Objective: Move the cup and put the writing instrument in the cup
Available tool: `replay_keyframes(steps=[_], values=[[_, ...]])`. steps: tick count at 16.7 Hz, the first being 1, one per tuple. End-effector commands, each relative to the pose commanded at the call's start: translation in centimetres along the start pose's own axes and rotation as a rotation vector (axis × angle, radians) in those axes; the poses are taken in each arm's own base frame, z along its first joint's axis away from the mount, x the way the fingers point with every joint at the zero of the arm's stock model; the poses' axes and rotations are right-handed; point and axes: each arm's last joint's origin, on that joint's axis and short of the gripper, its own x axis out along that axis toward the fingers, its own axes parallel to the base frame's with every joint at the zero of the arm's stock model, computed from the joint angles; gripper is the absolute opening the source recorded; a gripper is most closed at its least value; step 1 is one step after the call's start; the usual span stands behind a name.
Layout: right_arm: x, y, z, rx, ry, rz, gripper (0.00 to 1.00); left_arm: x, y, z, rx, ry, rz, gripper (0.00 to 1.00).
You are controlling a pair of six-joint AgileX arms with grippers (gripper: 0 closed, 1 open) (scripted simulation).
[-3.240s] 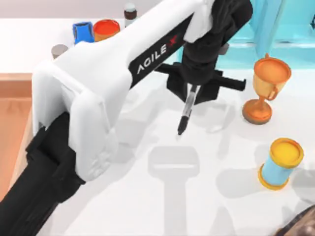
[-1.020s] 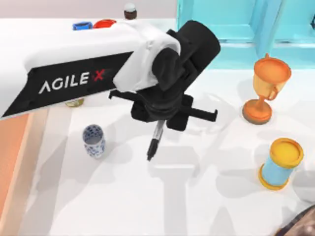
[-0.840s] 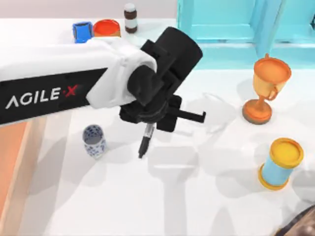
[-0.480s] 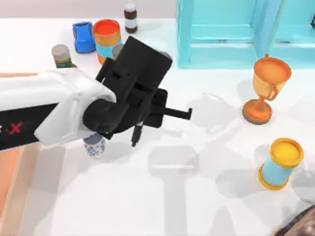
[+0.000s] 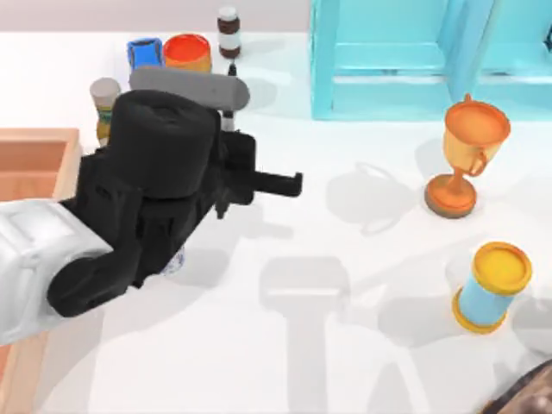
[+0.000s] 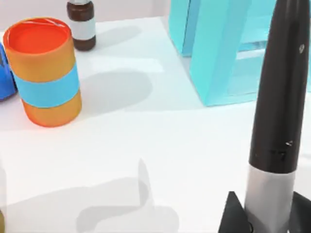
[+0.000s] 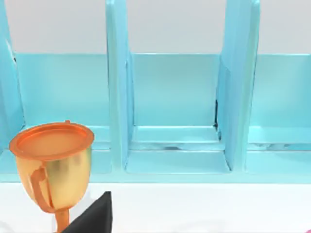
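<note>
White tabletop [image 5: 345, 345] with a turquoise open shelf unit [image 5: 431, 52] along the far edge, right of centre. Left arm reaches in from the top view's left, and its black wrist covers most of the near-left area. Left gripper [image 5: 226, 203] is clamped on the slim black marker pen with a grey band [image 6: 277, 126]. In the left wrist view, the pen stands up between the two dark fingers [image 6: 232, 213], grey band just above them. From the top view the pen's tip [image 5: 222, 210] pokes out above the gripper body.

Small white cup with blue floral pattern [image 5: 172, 259] is almost fully hidden under the wrist; a sliver shows at its lower edge. Can't tell whether the pen tip is over it.

Far-left cluster: orange canister with a blue band [image 6: 43, 73], blue container [image 5: 144, 53], small brown bottle with a white label [image 6: 81, 24], olive bottle with a grey cap [image 5: 104, 97]. Wooden tray [image 5: 34, 164] sits at the left edge.

Right side: orange-gold trophy goblet [image 5: 466, 155], and nearer, a yellow-and-blue canister [image 5: 490, 286], well apart from the left gripper.

Right arm is parked near the right corner; its wrist view faces the shelf and the goblet, finger state can't tell.
</note>
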Motion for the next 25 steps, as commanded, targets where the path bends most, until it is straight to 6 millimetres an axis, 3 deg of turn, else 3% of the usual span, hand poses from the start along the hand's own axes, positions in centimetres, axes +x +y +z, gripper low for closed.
replay_keyframes(steps=[12, 18, 25], values=[[0.0, 0.0, 0.0, 0.0, 0.0, 0.0, 1.0, -5.9, 3.5, -1.3, -0.054, -0.447, 0.004, 0.0], [0.0, 0.0, 0.0, 0.0, 0.0, 0.0, 1.0, -7.8, 5.4, -4.6, 0.012, -0.532, 0.036, 0.0], [0.0, 0.0, 0.0, 0.0, 0.0, 0.0, 1.0, -8.1, 5.7, -5.1, 0.021, -0.544, 0.041, 0.0]])
